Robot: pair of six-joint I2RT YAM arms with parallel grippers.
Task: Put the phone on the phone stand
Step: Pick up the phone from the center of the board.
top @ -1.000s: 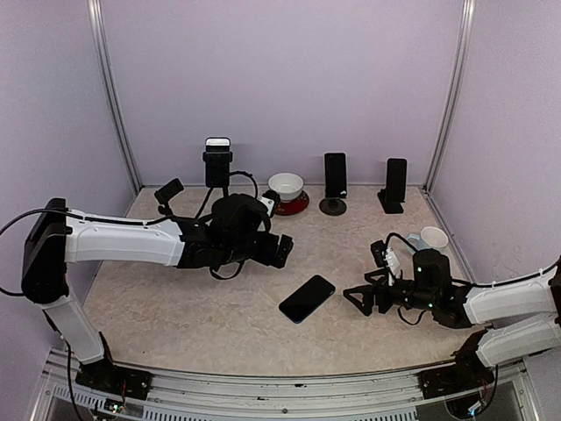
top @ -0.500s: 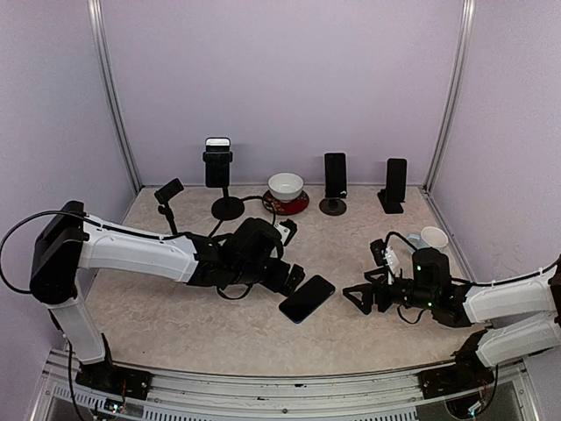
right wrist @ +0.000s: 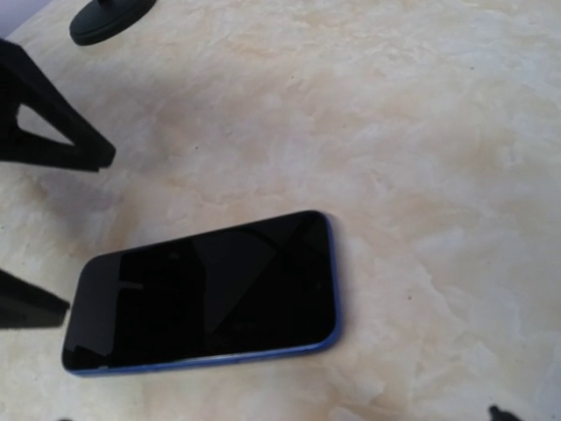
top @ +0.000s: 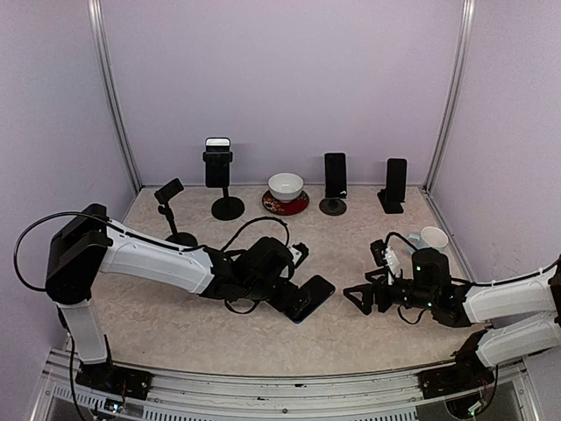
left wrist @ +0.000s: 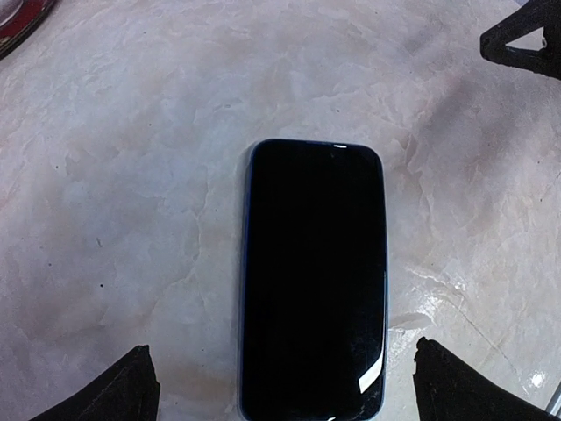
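A black phone with a blue edge [top: 312, 296] lies flat, screen up, in the middle of the table. My left gripper [top: 294, 294] is low over its near-left end. In the left wrist view the phone [left wrist: 314, 281] lies lengthwise between the two spread fingertips [left wrist: 131, 386], and the gripper [left wrist: 294, 390] is open, touching nothing. My right gripper [top: 355, 299] rests open just right of the phone [right wrist: 210, 294], apart from it. A small black phone stand [top: 168, 191] with a bare tilted holder is at the back left.
A taller stand [top: 217, 165] holds a phone behind the left arm. Two more phones stand on holders [top: 334, 177] [top: 395, 182] at the back. A white bowl on a red saucer [top: 286, 187] sits to the left of them. A white cup [top: 433, 237] is at the right.
My left arm has swung forward and to the right, coming down until its open fingers straddle the phone's end. The phone and the right arm have not moved.
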